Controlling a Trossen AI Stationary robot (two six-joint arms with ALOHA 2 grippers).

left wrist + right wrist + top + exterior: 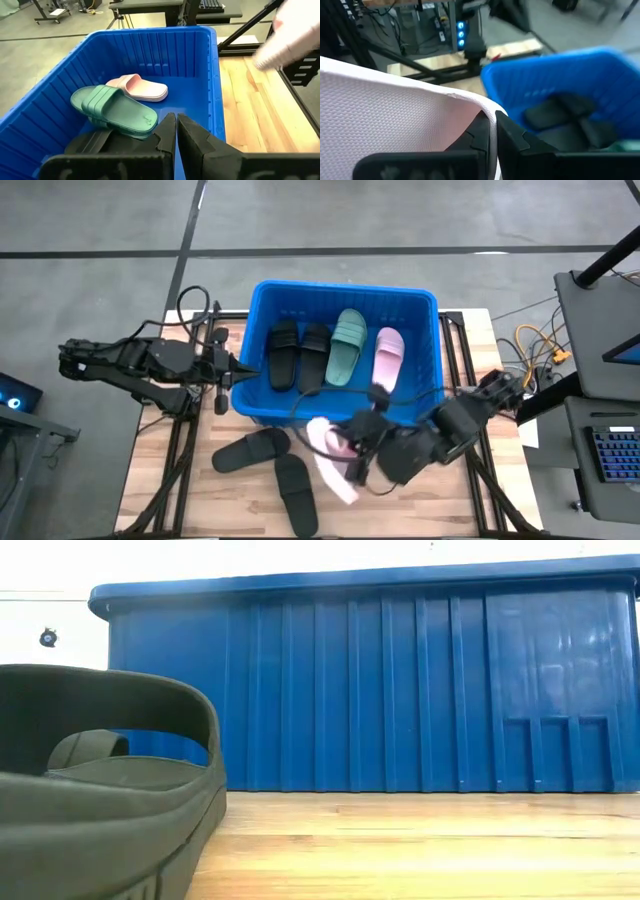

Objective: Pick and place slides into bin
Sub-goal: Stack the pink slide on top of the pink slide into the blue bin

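The blue bin (420, 300) stands mid-table with two black slides (298, 352), a green slide (348, 345) and a pink slide (388, 355) lying in it. Two more black slides (250, 450) (296, 492) lie on the table in front of the bin; one of them (100, 810) fills the low view's near left. Another pink slide (326, 448) is in my right gripper (358, 460), which is shut on it just in front of the bin. My left gripper (176, 125) is shut and holds nothing, hovering at the bin's left wall. My right gripper pinches the pink slide by the edge of its sole (470, 107) between its two fingers. The fingers come from the table's right, slanting down. The slide's textured flat face (380, 125) is turned toward the wrist camera. In the left wrist view the slide (290, 35) shows above the tabletop.
Bare wooden tabletop (190, 490) lies at the near left and along the bin's right side (260, 110). Black frame rails (460, 350) run beside the bin. Cables (535, 345) and a desk with a keyboard (615, 455) stand past the right edge.
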